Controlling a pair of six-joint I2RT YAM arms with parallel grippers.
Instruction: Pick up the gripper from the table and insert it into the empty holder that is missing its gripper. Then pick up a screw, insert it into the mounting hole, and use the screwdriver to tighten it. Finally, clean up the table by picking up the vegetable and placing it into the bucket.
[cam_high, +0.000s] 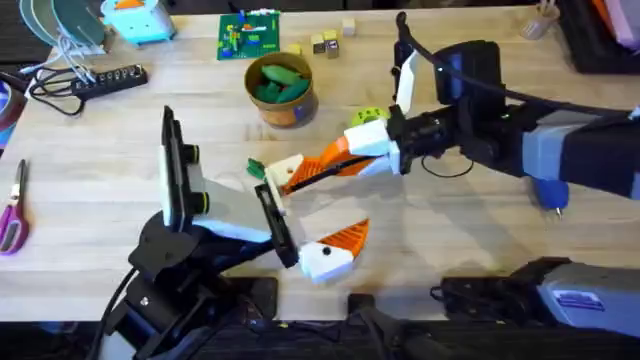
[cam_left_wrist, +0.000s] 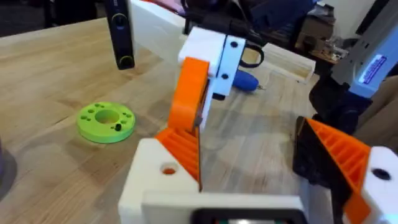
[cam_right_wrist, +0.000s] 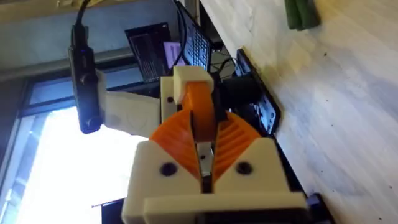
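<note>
So the right pincer (cam_high: 290, 176) was clamped on the orange gripper (cam_right_wrist: 200, 115), mid-worktop (cam_high: 90, 150), feeding it into the left pincer (cam_high: 305, 225)'s open jaws at the empty holder (cam_high: 278, 172). Insertion step, I'd guess; next it needed seating squarely before letting go.

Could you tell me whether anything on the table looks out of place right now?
One thing stands out: the vegetable lies loose on the table, outside the bucket, which already holds other green pieces. Otherwise nothing looks spilled or broken. The right gripper is closed on the orange gripper.
</note>
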